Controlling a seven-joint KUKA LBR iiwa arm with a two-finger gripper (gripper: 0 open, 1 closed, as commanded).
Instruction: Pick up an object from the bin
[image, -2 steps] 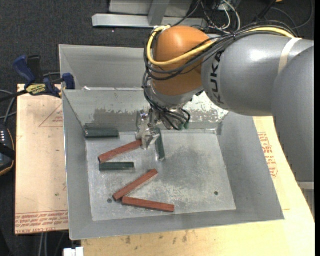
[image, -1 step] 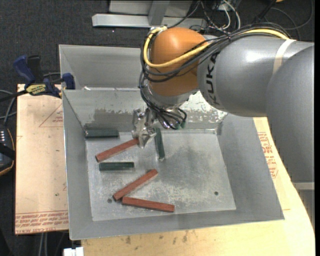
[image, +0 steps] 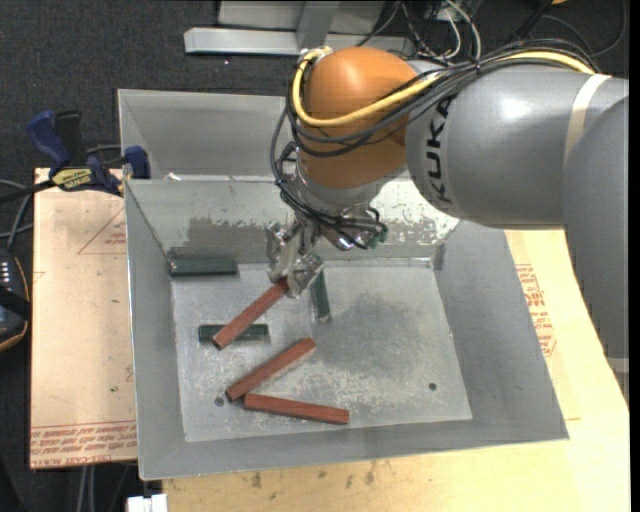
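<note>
Red-brown bar (image: 250, 315) upper end at jaws | grip unreadable | bin (image: 400, 350) floor's right half open

You have three reddish-brown bars (image: 250, 315) (image: 272, 368) (image: 297, 408) on a dull grey bin (image: 400, 340) whose floor is mottled with paler scuffs. Three blocks (image: 203, 264) (image: 235, 334) (image: 320, 297) are dark green. The wrist cover (image: 355, 100) is glossy orange, the cable (image: 296, 90) yellow, and the arm (image: 520, 140) silver-grey with black lettering
</note>
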